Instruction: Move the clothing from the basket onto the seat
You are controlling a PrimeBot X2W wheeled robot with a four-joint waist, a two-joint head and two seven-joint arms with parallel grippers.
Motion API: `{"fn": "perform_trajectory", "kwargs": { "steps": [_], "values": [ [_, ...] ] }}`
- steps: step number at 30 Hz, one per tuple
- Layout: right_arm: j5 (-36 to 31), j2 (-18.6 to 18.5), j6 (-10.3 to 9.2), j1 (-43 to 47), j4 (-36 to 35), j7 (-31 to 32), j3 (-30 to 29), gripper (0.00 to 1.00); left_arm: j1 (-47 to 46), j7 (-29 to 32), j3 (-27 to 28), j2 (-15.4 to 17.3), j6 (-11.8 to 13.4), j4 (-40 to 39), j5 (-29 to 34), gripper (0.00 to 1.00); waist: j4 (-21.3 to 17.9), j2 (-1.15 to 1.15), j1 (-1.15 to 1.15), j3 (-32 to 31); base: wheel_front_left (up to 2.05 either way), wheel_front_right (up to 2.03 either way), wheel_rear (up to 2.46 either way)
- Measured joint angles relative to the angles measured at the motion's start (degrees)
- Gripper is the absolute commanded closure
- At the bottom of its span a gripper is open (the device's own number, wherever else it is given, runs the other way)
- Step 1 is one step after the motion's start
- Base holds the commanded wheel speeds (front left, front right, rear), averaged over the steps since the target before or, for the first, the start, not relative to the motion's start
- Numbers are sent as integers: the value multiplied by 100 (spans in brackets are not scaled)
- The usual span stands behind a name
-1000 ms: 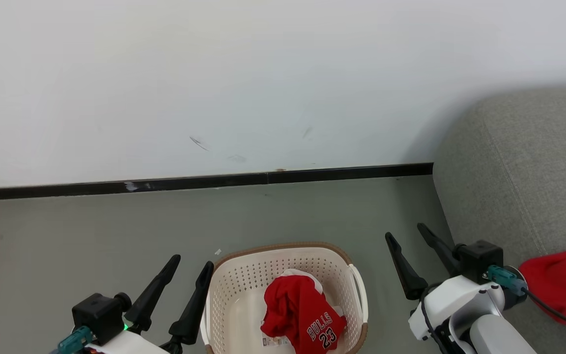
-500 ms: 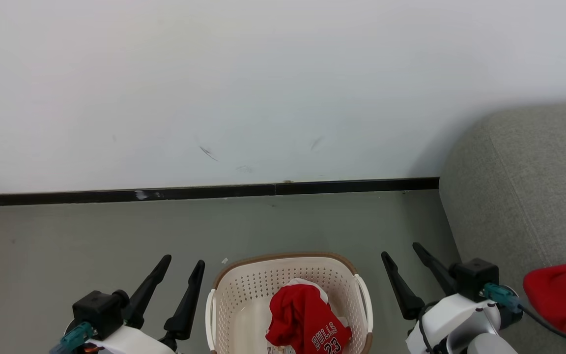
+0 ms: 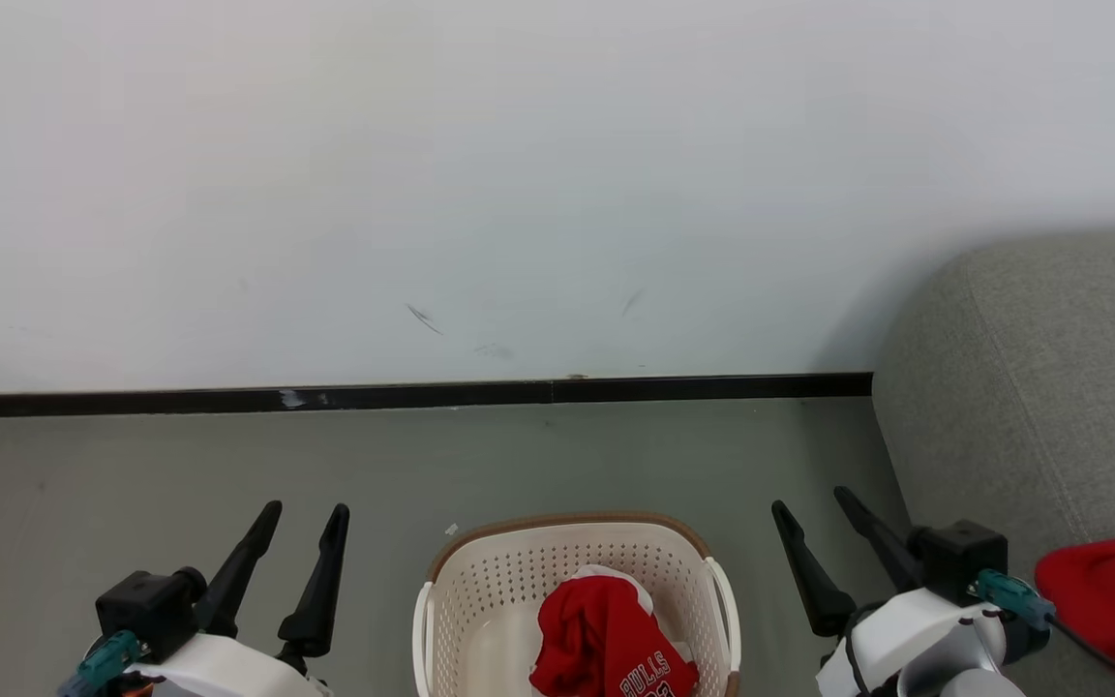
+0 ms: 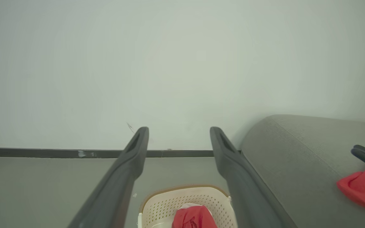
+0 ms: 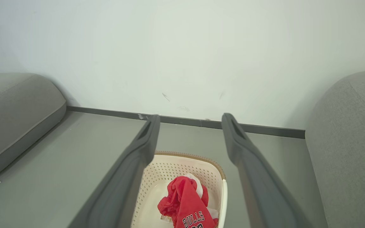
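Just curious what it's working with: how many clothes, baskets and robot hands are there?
Red clothes: 2 (jersey in basket, plain one on sofa)
Baskets: 1
Hands: 2 (left hand, right hand), both open
Total: 5

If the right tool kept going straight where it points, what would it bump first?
Probably the wall, low down near the dark baseboard. The open right tool points over the basket, not into it, though depth is hard to judge.
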Motion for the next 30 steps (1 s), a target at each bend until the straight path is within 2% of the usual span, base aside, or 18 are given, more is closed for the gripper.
{"fn": "perform_trajectory", "kwargs": {
  "steps": [16, 30],
  "values": [
    [-62, 4, 0, 375, -86, 0, -328, 0, 274, 0, 570, -56, 23, 109, 146, 0, -157, 0, 0, -181, 0, 0, 0],
    [-181, 5, 0, 459, -210, 0, -424, 0, 380, 0, 768, -199, -36, 133, 245, 0, -235, 0, 0, -150, 0, 0, 0]
  ]
}}
